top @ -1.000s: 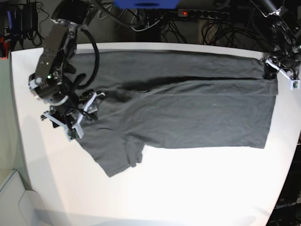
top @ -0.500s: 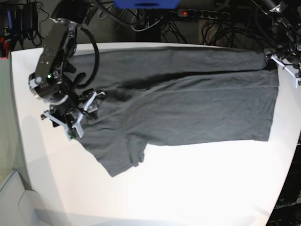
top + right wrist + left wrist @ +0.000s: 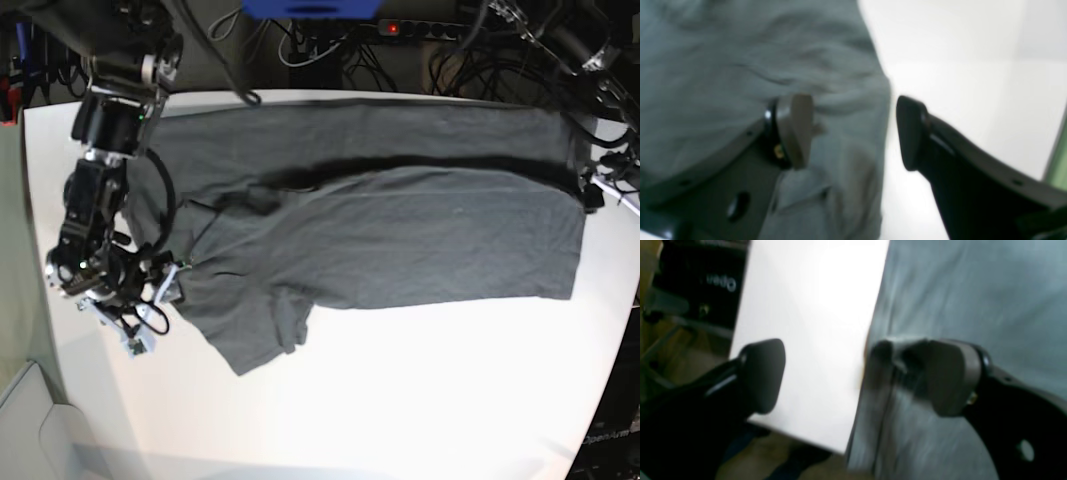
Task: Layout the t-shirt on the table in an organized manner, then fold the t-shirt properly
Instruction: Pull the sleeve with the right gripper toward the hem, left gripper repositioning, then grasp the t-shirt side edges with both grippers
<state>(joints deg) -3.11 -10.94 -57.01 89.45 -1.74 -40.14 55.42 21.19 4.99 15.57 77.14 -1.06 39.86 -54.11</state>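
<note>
Since the earlier frames, the right claw (image 3: pixel 150 305) has shifted toward the near edge of the surface (image 3: pixel 400 400), and the left claw (image 3: pixel 853 376) has released the hem and stands fully open. The t-shirt (image 3: pixel 400 220) lies spread across the far half of the surface, folded lengthwise, with 1 sleeve pointing toward the near edge. In the left wrist view, 1 finger sits over the cloth and the other over bare surface. The right claw is open, jaws straddling the sleeve edge (image 3: pixel 873 133), not clamped on it.
</note>
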